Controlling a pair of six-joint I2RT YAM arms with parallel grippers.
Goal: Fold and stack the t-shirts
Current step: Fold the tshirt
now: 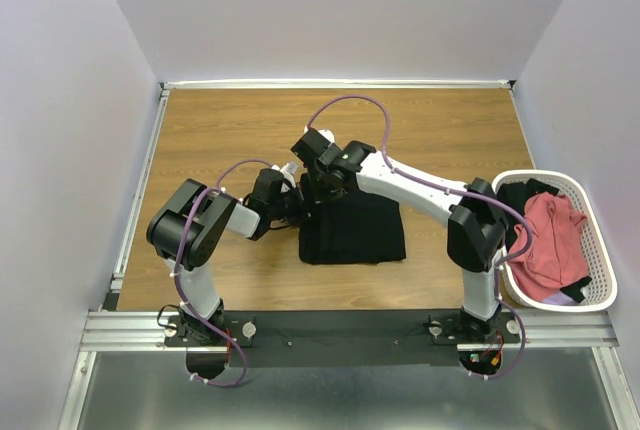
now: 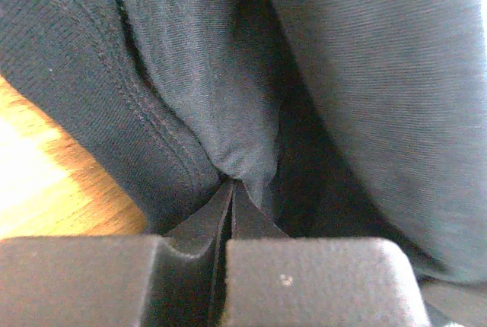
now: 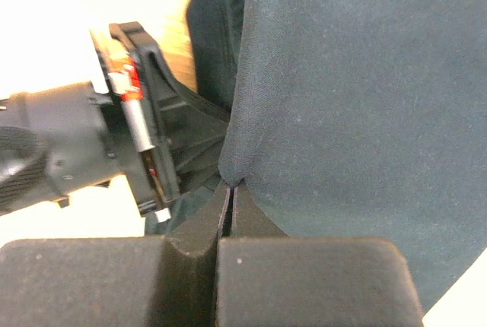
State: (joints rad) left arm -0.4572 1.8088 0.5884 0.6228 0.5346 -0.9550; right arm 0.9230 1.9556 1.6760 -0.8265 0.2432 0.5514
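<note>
The black t-shirt lies folded into a rough rectangle on the wooden table, near the middle. My left gripper is at its left edge, shut on a pinch of its cloth. My right gripper is just beside it at the same edge, shut on another fold of the black t-shirt. The two grippers nearly touch; the left gripper's body shows in the right wrist view. A salmon-red t-shirt lies crumpled in the white basket, over dark cloth.
The white mesh basket stands at the table's right edge beside the right arm's base. Bare wooden table lies behind and left of the shirt. White walls close in the back and sides.
</note>
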